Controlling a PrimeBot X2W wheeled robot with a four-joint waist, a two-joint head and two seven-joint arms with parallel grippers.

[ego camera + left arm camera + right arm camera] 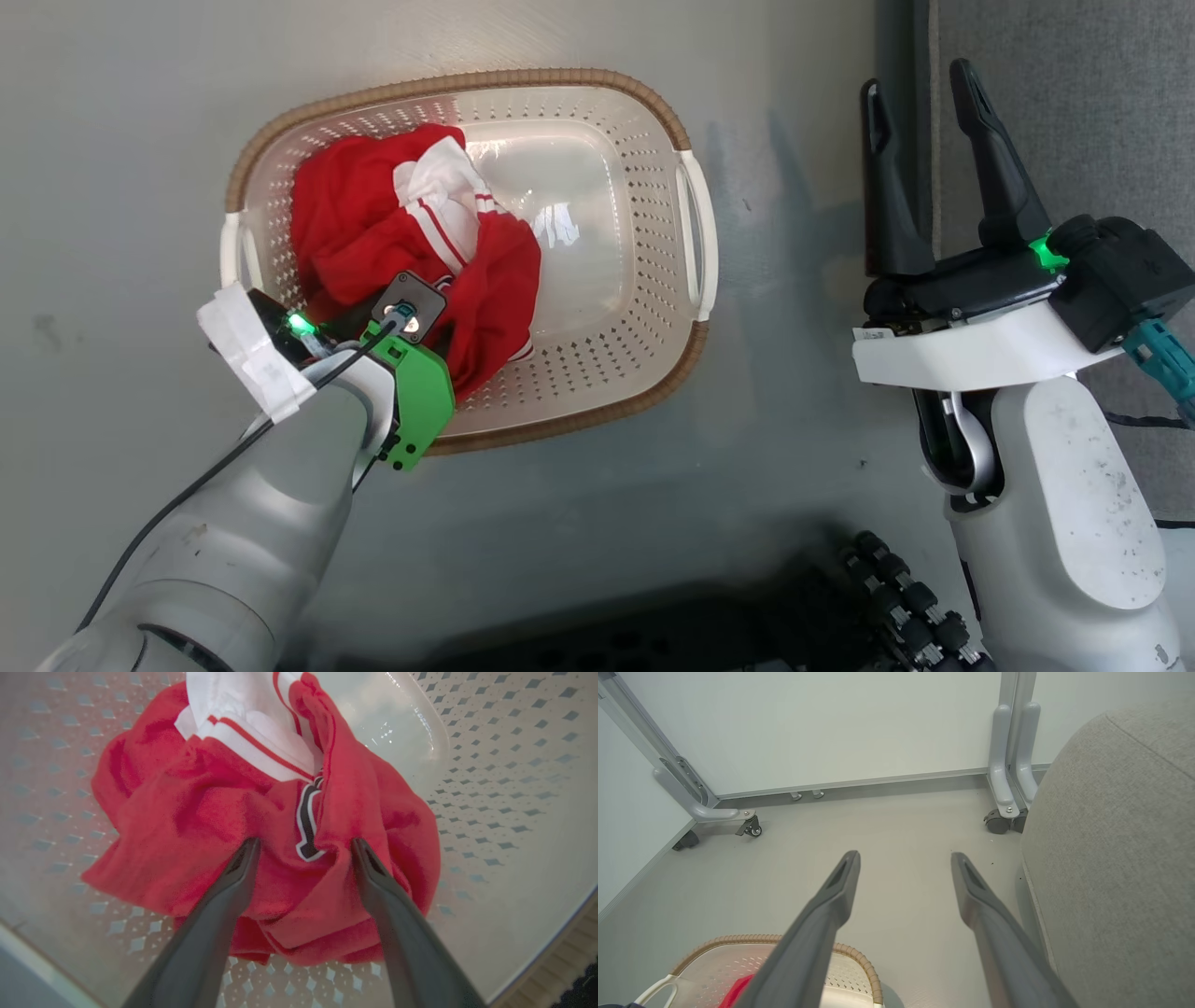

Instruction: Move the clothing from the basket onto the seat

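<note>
Left tool [303,848] agape on clothing [187,821]

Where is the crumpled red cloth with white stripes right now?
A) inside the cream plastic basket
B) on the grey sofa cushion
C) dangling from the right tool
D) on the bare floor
A: the crumpled red fabric garment lies inside the cream perforated plastic basket, the open left tool straddling it.

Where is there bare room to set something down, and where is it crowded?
Bare: the basket floor's right half, between clothing and right handle; the floor between basket and seat. Crowded: the basket's left half, holding bunched clothing and the open left hand.
</note>
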